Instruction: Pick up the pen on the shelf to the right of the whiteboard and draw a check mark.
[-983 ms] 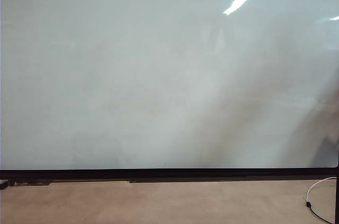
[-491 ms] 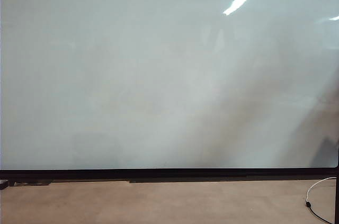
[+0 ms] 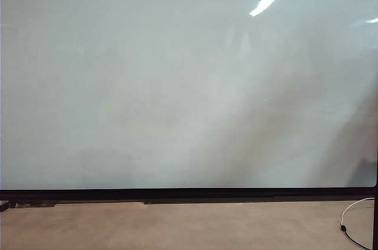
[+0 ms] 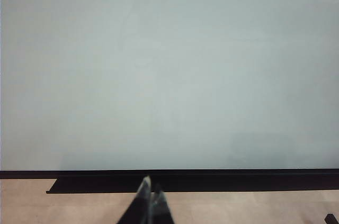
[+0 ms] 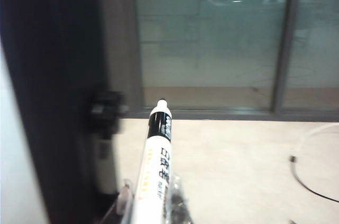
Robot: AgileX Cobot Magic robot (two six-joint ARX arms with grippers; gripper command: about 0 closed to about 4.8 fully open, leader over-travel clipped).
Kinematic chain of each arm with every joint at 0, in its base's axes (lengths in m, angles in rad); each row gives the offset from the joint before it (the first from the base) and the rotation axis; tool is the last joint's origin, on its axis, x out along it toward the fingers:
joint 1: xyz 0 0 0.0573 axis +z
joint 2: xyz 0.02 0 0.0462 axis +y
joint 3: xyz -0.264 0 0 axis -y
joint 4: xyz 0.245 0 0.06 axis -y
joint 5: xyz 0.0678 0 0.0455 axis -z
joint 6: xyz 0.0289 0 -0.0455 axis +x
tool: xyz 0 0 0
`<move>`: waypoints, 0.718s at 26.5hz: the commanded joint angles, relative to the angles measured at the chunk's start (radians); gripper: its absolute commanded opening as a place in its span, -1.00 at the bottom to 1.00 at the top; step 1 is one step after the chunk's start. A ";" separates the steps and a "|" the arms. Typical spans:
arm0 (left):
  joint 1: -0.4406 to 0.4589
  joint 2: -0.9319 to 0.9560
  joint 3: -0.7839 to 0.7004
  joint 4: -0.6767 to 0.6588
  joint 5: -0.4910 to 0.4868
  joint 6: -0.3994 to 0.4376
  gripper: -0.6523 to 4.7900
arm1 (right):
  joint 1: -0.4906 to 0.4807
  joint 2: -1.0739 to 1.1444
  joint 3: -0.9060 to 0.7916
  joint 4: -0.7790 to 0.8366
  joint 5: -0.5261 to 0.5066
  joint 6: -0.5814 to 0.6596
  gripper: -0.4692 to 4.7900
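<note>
While the left tool (image 4: 150, 198) idles pinched — right tool (image 5: 151, 203) grips pen (image 5: 154, 166).

Tan floor (image 3: 177, 226), white cable (image 3: 354, 208) lying on it — glass partition (image 5: 212, 38) behind

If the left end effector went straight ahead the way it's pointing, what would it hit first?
Most likely the whiteboard. The shut left end effector points at its bottom edge, with nothing visible between them; depth is unclear.

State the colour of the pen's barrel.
White with black print, best in the right wrist view: pen in right gripper.
</note>
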 commanded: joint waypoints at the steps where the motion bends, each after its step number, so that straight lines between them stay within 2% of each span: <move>1: 0.000 0.000 0.003 0.013 0.000 0.004 -0.78 | -0.004 -0.025 -0.022 0.016 0.101 -0.003 -0.84; 8: 0.000 0.000 0.003 0.013 0.000 0.004 -0.78 | 0.011 -0.134 -0.130 0.016 0.301 -0.048 -0.84; 19: 0.000 0.000 0.003 0.013 0.000 0.004 -0.78 | 0.190 -0.471 -0.399 0.014 0.712 -0.124 -0.84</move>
